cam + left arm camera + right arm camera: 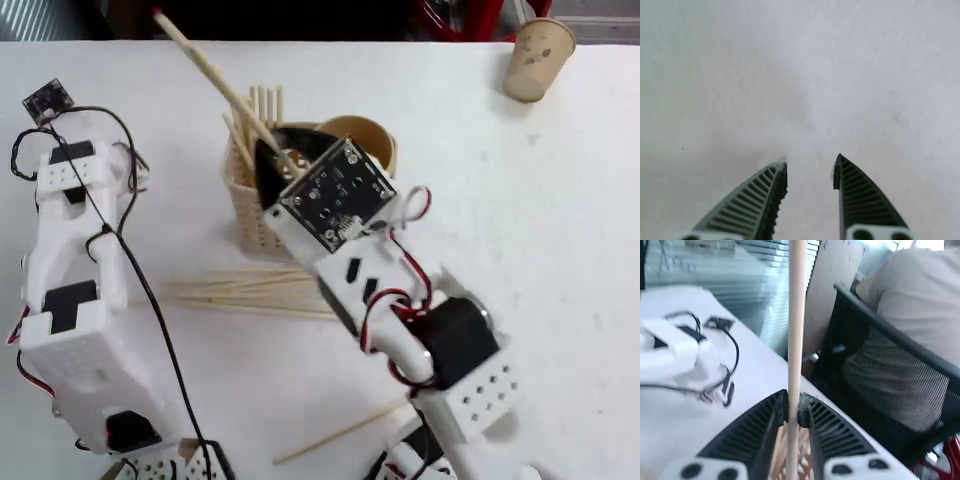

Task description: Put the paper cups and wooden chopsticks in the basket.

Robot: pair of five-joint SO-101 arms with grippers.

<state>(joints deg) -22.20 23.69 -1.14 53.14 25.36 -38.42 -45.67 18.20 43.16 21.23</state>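
You see a pale-wood chopstick (205,68), a cream lattice basket (245,215), a tan, dark-speckled paper cup (537,58), the white table (560,220) and your black, ribbed right gripper (794,401).

Paper cup (362,133) in basket (248,215), second cup (538,58) apart; chopsticks (250,291) alongside, one chopstick (210,70) aslant

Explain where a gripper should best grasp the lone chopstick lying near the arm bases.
Take the lone chopstick near its middle, coming down from above with jaws across it: it lies flat on the table, long and thin, so a middle pinch should balance it.
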